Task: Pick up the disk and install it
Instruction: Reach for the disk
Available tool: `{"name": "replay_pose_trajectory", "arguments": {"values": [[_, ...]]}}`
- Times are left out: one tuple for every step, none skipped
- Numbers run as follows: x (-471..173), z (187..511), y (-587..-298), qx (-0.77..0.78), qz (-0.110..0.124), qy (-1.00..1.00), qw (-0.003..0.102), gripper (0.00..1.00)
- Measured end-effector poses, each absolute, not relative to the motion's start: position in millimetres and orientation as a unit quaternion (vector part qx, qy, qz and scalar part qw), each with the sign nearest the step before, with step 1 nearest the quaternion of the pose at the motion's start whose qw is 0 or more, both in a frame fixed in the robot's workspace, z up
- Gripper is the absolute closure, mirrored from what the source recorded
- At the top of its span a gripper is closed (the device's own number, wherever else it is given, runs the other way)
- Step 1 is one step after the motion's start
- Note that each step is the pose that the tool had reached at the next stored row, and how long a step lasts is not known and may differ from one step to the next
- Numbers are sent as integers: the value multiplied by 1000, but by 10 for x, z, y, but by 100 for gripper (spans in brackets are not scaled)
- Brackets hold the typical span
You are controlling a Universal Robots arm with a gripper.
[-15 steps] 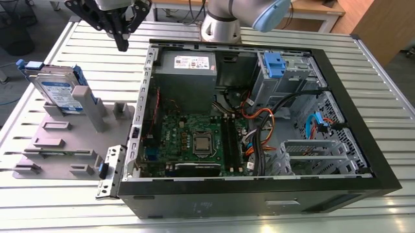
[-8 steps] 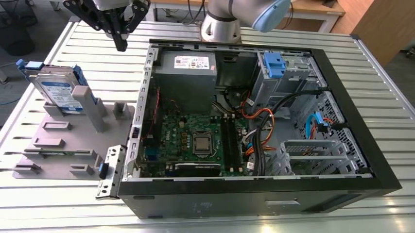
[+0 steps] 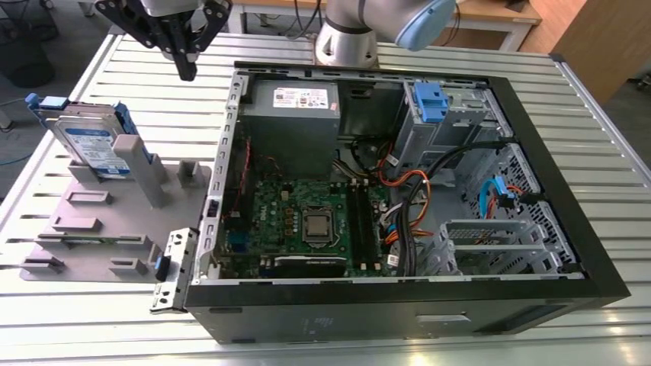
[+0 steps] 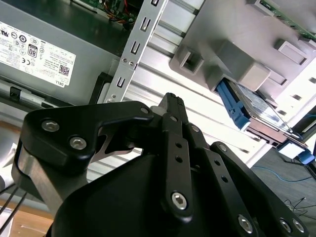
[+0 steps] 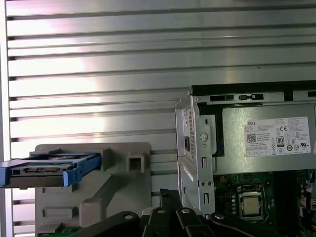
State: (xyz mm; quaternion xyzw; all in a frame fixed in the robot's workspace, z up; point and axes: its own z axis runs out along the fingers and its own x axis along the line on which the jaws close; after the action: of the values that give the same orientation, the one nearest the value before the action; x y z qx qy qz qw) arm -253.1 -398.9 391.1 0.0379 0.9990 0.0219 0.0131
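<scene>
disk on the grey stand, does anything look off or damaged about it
Nothing stands out. The disk stands on edge, slightly tilted, in a slot of the grey stand, with no visible damage. The claw hangs apart from it.

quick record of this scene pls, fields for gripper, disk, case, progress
gripper: gripper shut, holding nothing, above the slatted table, apart from the disk
disk: disk stands on edge in the grey stand, at the exterior view's left
case: computer case lies open, drive bay with blue tab inside it
progress: disk not yet picked up
</scene>
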Motion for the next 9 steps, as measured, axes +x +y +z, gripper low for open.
{"name": "replay_pose_trajectory", "arguments": {"values": [[-2535,3910,-3989,38,22,999,13,89],[-2539,3910,-3989,38,22,999,13,89],[-2543,3910,-3989,38,22,999,13,89],[-2546,3910,-3989,38,22,999,13,89],[-2550,3910,-3989,38,22,999,13,89],[-2553,3910,-3989,38,22,999,13,89],[-2555,3909,-3989,38,22,999,13,89],[-2558,3909,-3989,38,22,999,13,89],[-2561,3909,-3989,38,22,999,13,89]]}}
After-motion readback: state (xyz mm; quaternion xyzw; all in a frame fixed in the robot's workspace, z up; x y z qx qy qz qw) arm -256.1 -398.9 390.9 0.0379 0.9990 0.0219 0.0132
